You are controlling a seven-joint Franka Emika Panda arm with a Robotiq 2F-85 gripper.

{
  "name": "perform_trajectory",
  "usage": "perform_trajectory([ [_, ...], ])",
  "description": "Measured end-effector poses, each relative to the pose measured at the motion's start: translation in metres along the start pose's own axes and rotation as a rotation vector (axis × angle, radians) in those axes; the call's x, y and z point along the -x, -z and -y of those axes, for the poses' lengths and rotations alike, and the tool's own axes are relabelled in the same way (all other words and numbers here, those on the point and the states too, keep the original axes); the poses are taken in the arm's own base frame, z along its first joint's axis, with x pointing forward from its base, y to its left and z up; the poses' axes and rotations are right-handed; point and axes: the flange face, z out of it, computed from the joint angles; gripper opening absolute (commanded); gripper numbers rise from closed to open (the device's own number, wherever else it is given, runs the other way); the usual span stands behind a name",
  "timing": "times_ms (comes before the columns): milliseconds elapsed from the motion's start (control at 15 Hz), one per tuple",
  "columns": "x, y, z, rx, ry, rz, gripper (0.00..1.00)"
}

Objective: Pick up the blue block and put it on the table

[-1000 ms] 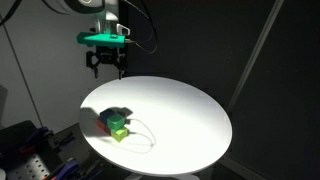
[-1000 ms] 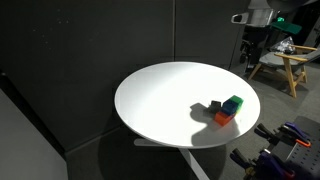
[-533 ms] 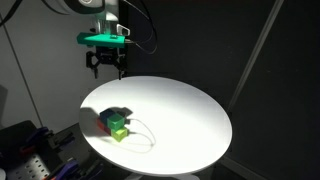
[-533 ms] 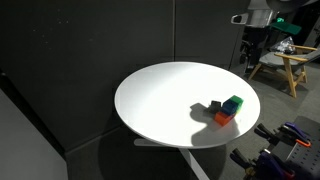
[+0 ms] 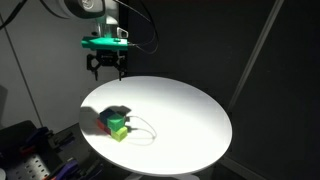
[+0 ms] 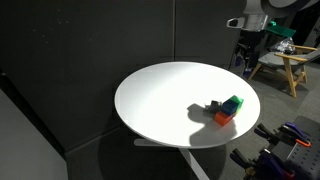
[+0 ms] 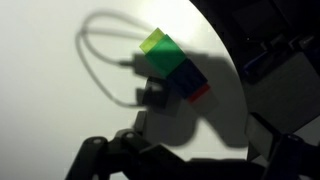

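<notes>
Wrist view: the counter point(image 7: 60, 100) showed as a smooth, matte white top with a curved rim. Four small hard-edged cubes sat on it in a tight cluster. The blue block point(image 7: 185, 76) lay between the bright green cube point(image 7: 157, 45) and the red-orange cube point(image 7: 200, 93), touching both. Whether they were stacked or lying side by side could not be told from this angle. Just beside them rested a small dark lump point(image 7: 155, 97), with the shadow of the robot's own cable curling away from it in a loop. This view gave the blue face plainly.

In both exterior views the counter was a full round disc before black drapery. The blue block was hard to pick out in one of them — little more than a dark patch against the green and red-orange cubes near the rim.

These views also showed the claw point(image 5: 107, 72). It was black and angular under a green-lit wrist, hanging in the air over the counter's rim and well apart from the cubes. Its jaws were spread wide and held nothing.

In an exterior view a pale wooden chair point(image 6: 287, 62) stood behind the arm — unseen elsewhere.
</notes>
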Motion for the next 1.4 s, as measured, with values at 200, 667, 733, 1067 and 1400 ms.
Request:
perform_trajectory([
  [200, -0.003, -0.004, -0.005, 0.010, 0.064, -0.008, 1.00],
  [667, -0.003, -0.014, -0.022, 0.011, 0.217, -0.008, 1.00],
  [733, -0.002, -0.017, -0.024, 0.010, 0.232, -0.007, 1.00],
  [1067, -0.001, -0.032, -0.030, 0.004, 0.292, 0.001, 1.00],
  [1400, -0.011, -0.046, -0.025, 0.000, 0.325, 0.009, 1.00],
])
